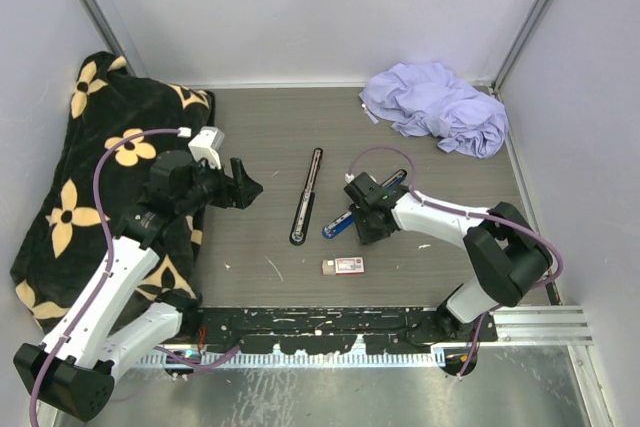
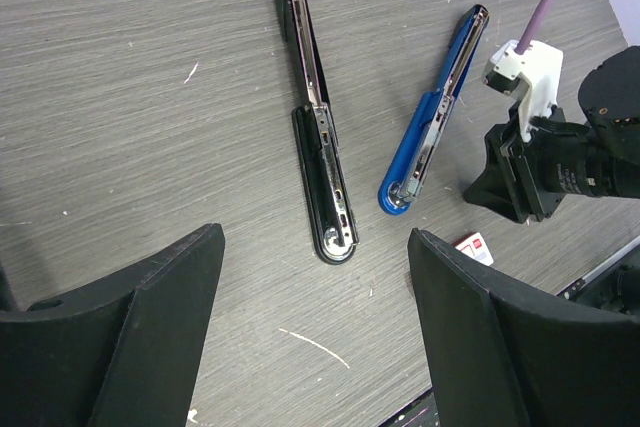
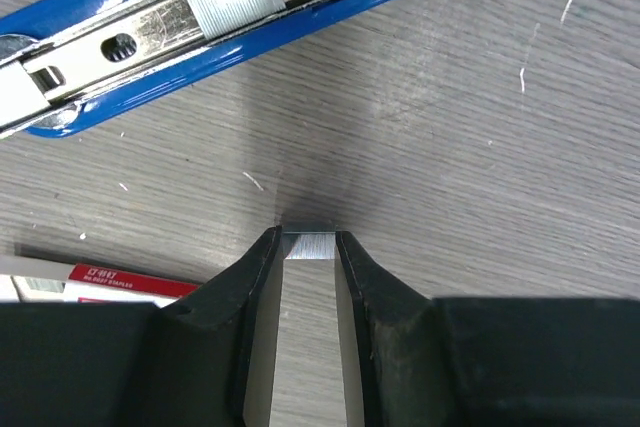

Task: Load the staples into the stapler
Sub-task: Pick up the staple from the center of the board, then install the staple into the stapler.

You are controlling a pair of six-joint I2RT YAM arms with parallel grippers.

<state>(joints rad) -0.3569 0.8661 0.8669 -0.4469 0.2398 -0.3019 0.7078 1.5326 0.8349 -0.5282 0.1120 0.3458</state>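
Observation:
A blue stapler (image 1: 331,230) (image 2: 432,122) (image 3: 230,7) lies opened flat on the table, its metal magazine facing up. Left of it lies a black stapler (image 1: 307,195) (image 2: 320,127), also opened flat. The staples box (image 1: 343,266) (image 2: 474,247) (image 3: 100,282), white with a red label, rests near the front edge. My right gripper (image 1: 368,235) (image 3: 308,244) sits just beside the blue stapler, low over the table, shut on a short silver strip of staples (image 3: 308,245) pinched at its fingertips. My left gripper (image 1: 248,187) (image 2: 315,237) hangs open and empty, left of the black stapler.
A crumpled lilac cloth (image 1: 440,107) lies at the back right corner. A black blanket with yellow flowers (image 1: 90,177) covers the left side under the left arm. Grey walls close in the table on three sides.

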